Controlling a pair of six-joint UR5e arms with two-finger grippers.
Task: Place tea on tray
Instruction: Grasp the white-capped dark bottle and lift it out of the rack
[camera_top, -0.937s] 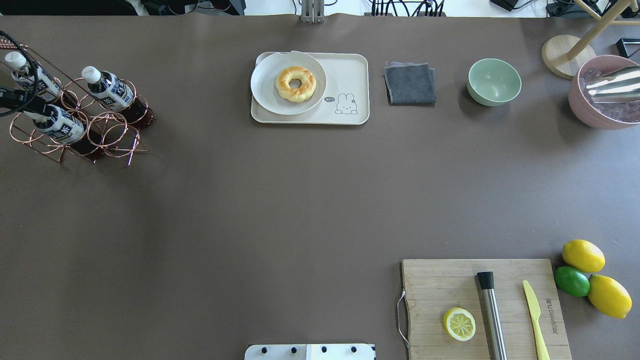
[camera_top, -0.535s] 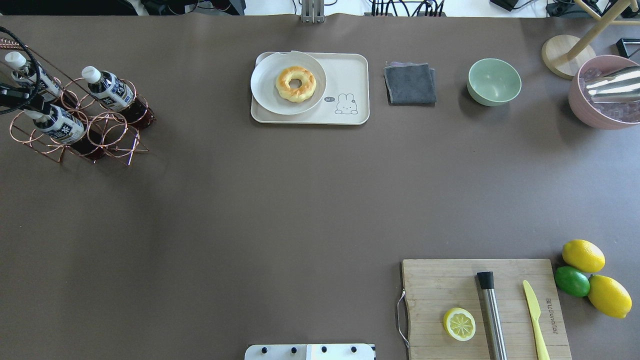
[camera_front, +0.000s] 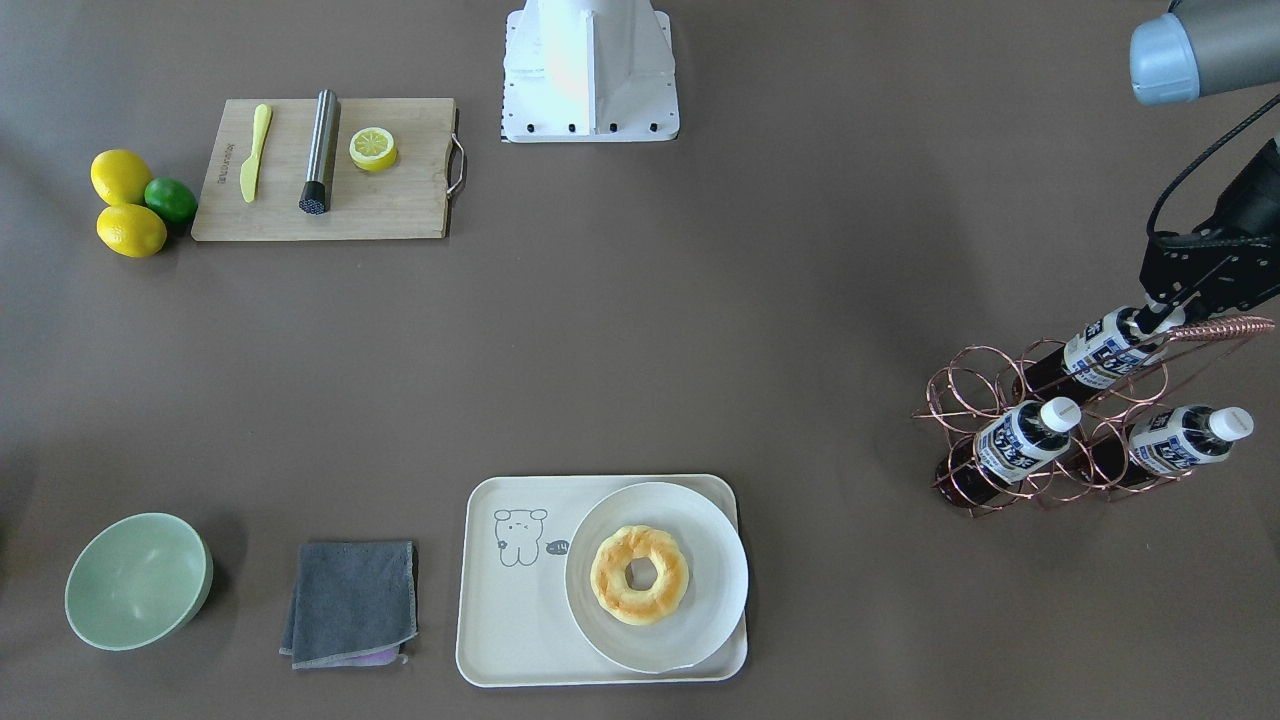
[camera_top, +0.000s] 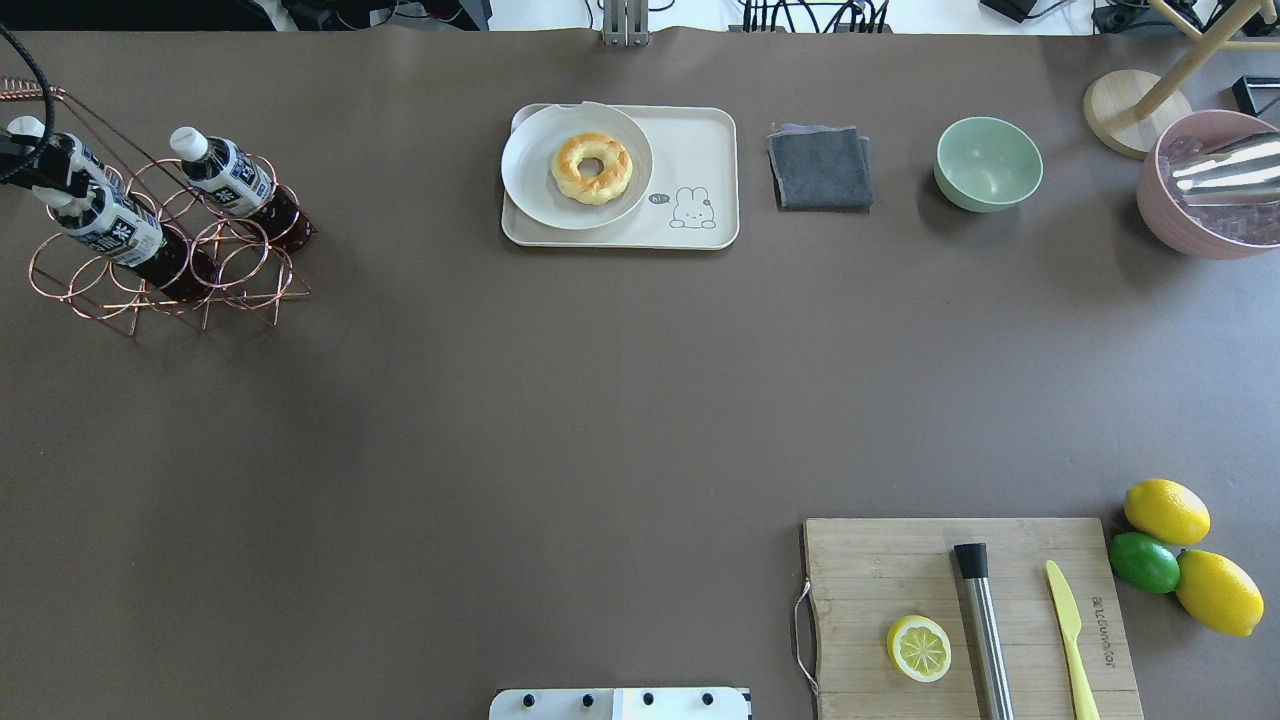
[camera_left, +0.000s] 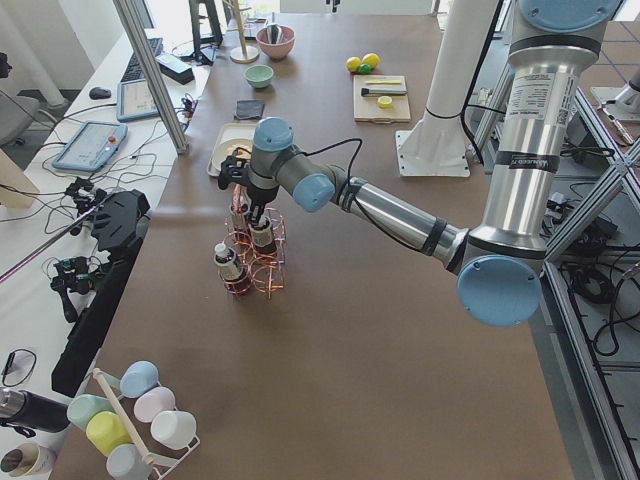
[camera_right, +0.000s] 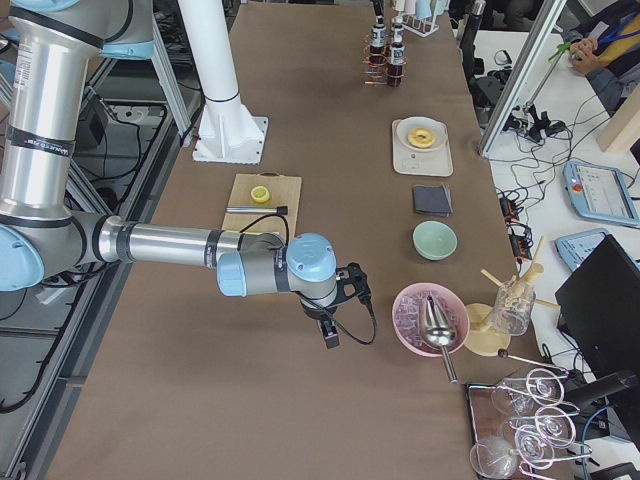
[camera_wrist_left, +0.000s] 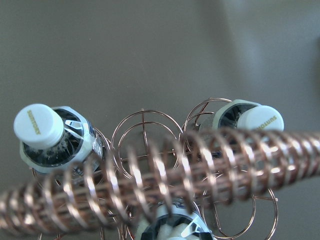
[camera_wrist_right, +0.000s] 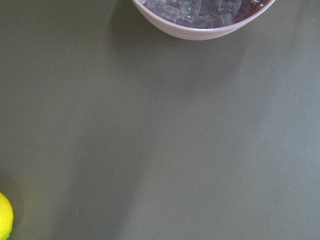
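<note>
The tea (camera_front: 1105, 352) is a small clear bottle of dark brown liquid, wrapped in a navy-and-white printed label. It leans in a copper wire rack (camera_wrist_left: 150, 182) at the far left corner of the bench (camera_top: 600, 400), with its dark base down in the rings and its top tilted up toward the bench's left end. The left gripper (camera_front: 1158, 318) is on that top end, its black fingers drawn in on either side of the cap, which they mostly hide. Two other bottles (camera_front: 1022, 440) lean in the same rack, white caps bare.

The tray (camera_front: 520, 620) lies at the middle of the far edge, well apart from the rack, with a plate (camera_front: 700, 610) and doughnut (camera_front: 640, 575) on it.

The right gripper (camera_right: 330, 338) hangs low near the bench's right end, and I cannot tell how far open it is.
</note>
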